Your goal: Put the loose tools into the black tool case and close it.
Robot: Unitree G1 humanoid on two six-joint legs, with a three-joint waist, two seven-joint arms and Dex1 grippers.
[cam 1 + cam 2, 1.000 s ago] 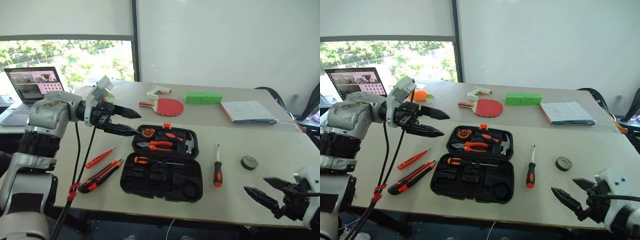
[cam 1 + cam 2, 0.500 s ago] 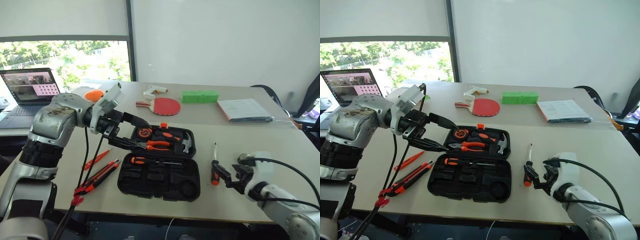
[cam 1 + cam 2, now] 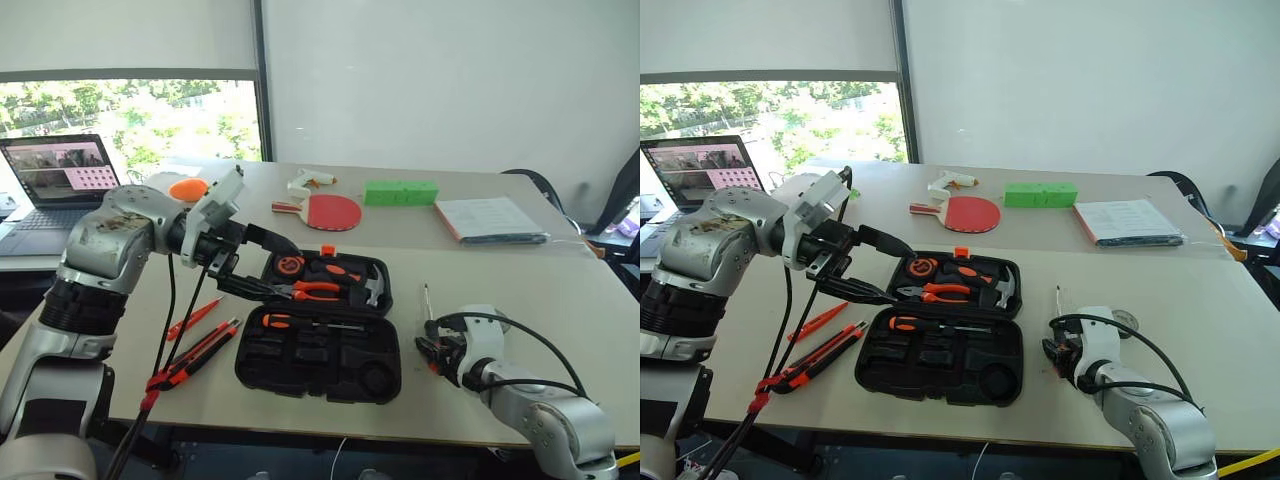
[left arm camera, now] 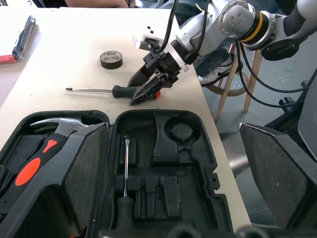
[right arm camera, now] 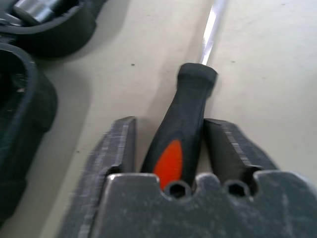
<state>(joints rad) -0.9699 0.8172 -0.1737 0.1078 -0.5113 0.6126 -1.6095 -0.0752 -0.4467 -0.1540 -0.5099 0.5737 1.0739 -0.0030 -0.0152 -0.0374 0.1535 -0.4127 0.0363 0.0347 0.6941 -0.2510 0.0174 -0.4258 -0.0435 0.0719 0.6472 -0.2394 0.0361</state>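
Right wrist view shows my right gripper (image 5: pixel 168 144) jaws straddling the screwdriver (image 5: pixel 183 124) handle, closing to lift; left gripper (image 3: pixel 265 265) jaws gape empty.

Head stereo downward; wrist close-ups

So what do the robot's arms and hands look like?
The arms are chunky silver-grey metal with black ribbed joints, and the left arm looks scuffed. Black cables hang off it, tied with a red band. The right arm has a black cable looping over its white wrist. The left hand and the right hand each have two pointy black fingers.
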